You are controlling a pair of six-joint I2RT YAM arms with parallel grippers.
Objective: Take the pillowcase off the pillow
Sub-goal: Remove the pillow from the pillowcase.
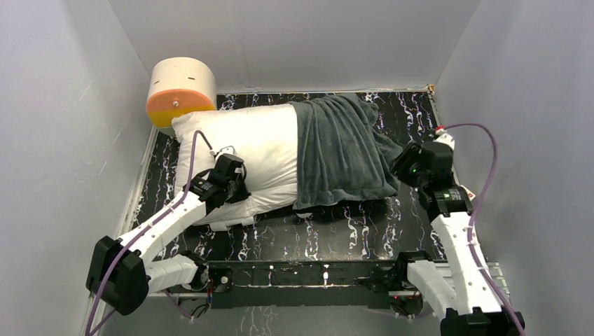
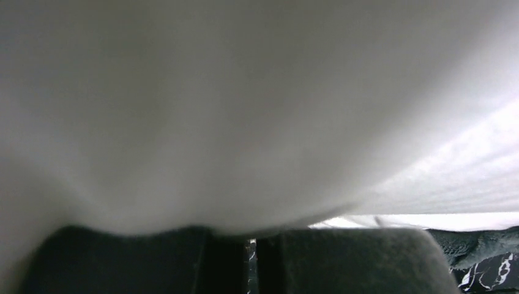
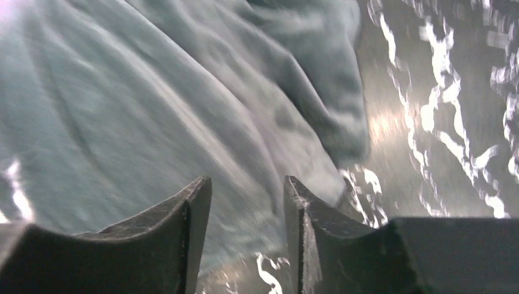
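- Pillow point(image 1: 245, 150) lies across the surface point(image 1: 280, 241), long axis left to right. Its left half is bare white.
- Pillowcase point(image 1: 343, 150) covers the right half of the pillow, grey-green face up. Its open edge runs near to far at about the pillow's middle, and its right end is bunched on the surface.
- Left tool point(image 2: 252, 257): fingers pressed together, set against the near-left part of the pillow. White fabric fills the wrist view, and I cannot tell whether any of it is pinched.
- Right tool point(image 3: 248, 202): fingers spread partway with nothing between them, just beside the pillowcase's right edge. Wrist view is blurred.
- Judgement: cover about half off. The next move needs a firm pinch on the right edge and a pull to the right.
- Risk 1: the plush fabric is thick and slippery, so a shallow bite could slide off, or the tool could close on nothing.
- Risk 2: if the left tool only presses, the pillow may drag right along with the cover.
- Risk 3: a deep bite could catch pillow and cover together.
- Cream-and-orange cylinder point(image 1: 181, 87) is at the far-left corner, near the pillow. A shifting pillow could nudge it.
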